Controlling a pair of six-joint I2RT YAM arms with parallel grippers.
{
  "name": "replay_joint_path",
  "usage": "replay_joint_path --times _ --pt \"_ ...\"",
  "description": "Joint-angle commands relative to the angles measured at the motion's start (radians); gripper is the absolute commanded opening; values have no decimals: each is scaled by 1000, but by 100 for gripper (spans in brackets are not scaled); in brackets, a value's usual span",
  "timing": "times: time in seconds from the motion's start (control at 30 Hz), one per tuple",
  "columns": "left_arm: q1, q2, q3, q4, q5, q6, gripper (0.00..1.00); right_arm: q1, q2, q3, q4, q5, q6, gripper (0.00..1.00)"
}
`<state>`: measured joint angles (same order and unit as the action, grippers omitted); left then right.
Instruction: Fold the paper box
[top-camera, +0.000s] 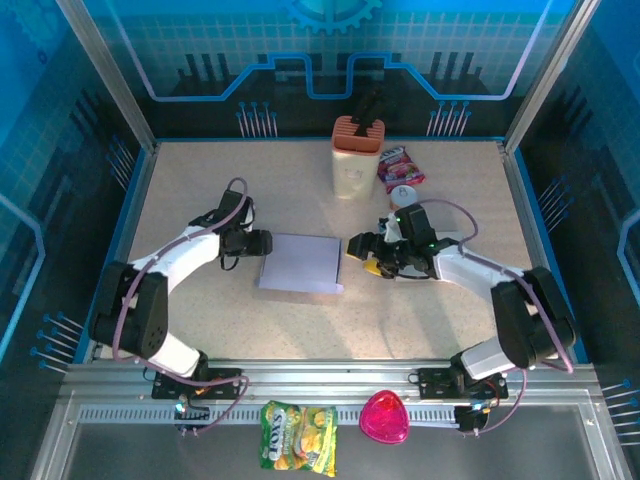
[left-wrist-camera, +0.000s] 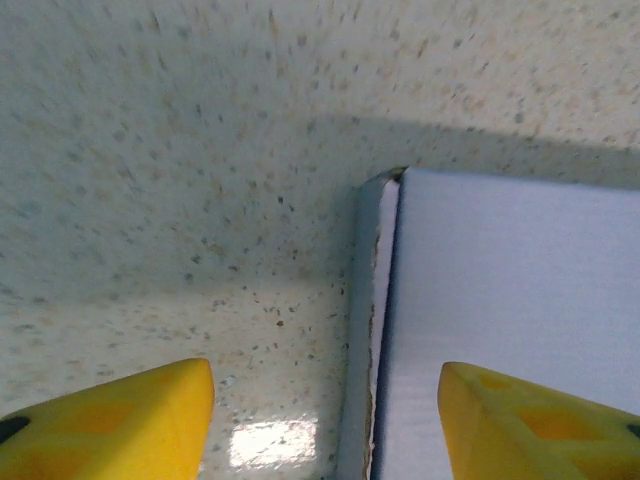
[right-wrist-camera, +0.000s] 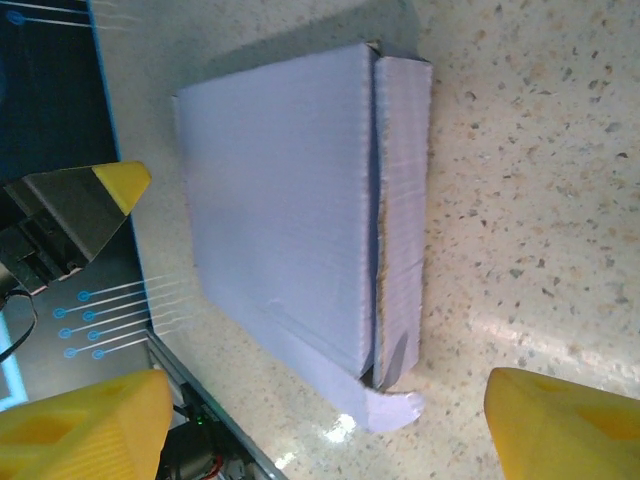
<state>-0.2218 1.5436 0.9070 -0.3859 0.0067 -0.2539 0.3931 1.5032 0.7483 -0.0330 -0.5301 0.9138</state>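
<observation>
The paper box (top-camera: 300, 263) is a flat lavender carton lying closed in the middle of the table. My left gripper (top-camera: 262, 243) is at its left edge and my right gripper (top-camera: 358, 250) at its right edge. In the left wrist view the left gripper (left-wrist-camera: 325, 425) is open, its yellow fingertips (left-wrist-camera: 110, 420) straddling the box's edge (left-wrist-camera: 385, 300) without touching it. The right gripper (right-wrist-camera: 325, 430) is open and wide, and it stands just short of the box (right-wrist-camera: 280, 200). A side flap (right-wrist-camera: 400, 230) with a rounded tab sits beside the lid. Nothing is held.
A cream and orange holder (top-camera: 356, 157) with a dark tool stands at the back, with a snack packet (top-camera: 398, 165) and a small white item (top-camera: 403, 192) beside it. On the near rail lie a yellow candy bag (top-camera: 298, 437) and a pink heart-shaped piece (top-camera: 385, 418).
</observation>
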Motion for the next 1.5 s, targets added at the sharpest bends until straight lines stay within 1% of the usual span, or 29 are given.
replay_joint_path --times 0.0,0.03,0.17,0.33,0.57,0.83,0.97,1.03,1.13,1.3,1.47 --pt "10 17 -44 114 142 -43 60 18 83 36 80 -8 -33 83" --pt "14 19 -60 140 148 -50 59 20 110 40 97 -13 -36 83" --pt "34 15 -125 228 190 -78 50 29 206 60 171 -52 -42 84" --pt "52 -4 -162 266 211 -116 40 47 272 67 228 -63 -41 84" --pt "59 4 -199 320 261 -177 27 58 297 69 262 -62 -36 84" --pt "60 -34 -301 456 319 -277 15 42 307 86 236 -86 -85 84" --pt "69 -38 -360 559 359 -344 13 23 301 77 255 -120 -94 84" --pt "82 -32 -388 605 381 -374 11 23 311 94 255 -147 -108 84" --pt "100 -39 -424 655 402 -406 10 23 336 125 246 -179 -126 84" --pt "128 -77 -494 718 413 -450 10 21 371 183 249 -220 -138 84" --pt "142 -80 -508 730 431 -453 9 18 405 229 295 -273 -112 83"
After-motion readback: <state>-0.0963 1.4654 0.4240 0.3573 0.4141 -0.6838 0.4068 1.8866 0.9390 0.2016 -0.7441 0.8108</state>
